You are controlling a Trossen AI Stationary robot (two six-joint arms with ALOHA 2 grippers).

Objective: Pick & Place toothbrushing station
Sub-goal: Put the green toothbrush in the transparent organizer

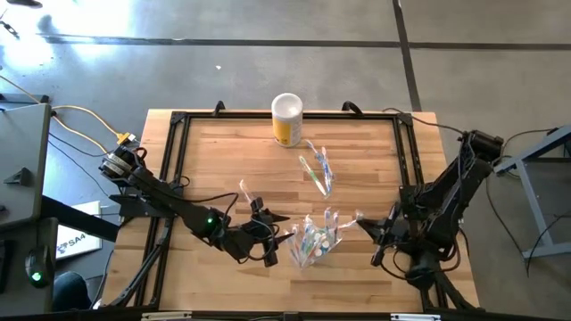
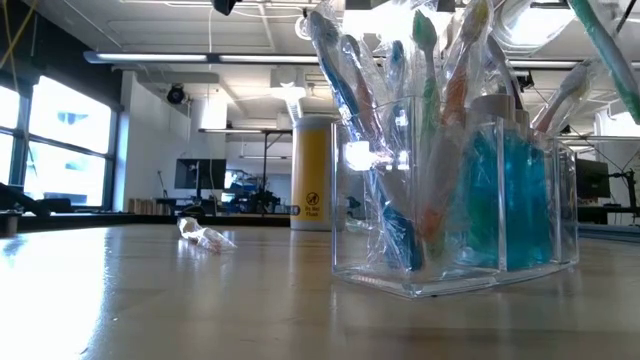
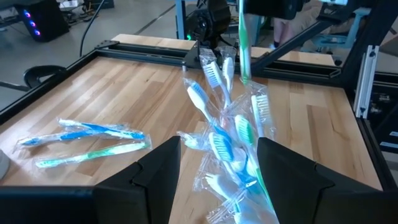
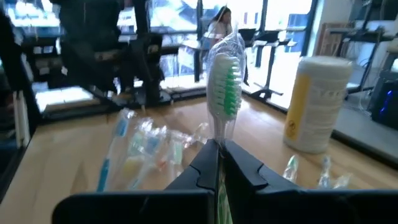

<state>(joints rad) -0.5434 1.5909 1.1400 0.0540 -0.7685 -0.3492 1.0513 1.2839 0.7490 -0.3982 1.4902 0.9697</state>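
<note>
Green-bristled brush [image 4: 225,87] stands upright in the closed right pincer [image 4: 219,149], its long axis vertical. The clear holder [image 1: 314,242] of wrapped brushes sits on the tabletop [image 1: 223,160] just beside that pincer, toward the left arm. The left pincer [image 3: 217,158] is open, flanking the holder's brushes, so the right arm is placed to insert.

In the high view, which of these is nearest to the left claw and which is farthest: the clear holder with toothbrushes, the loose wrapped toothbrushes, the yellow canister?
1. Clear holder with toothbrushes: nearest, just beside the left claw, toward the right arm.
2. Loose wrapped toothbrushes: mid-table, farther back.
3. Yellow canister: farthest, at the table's far edge.
</note>
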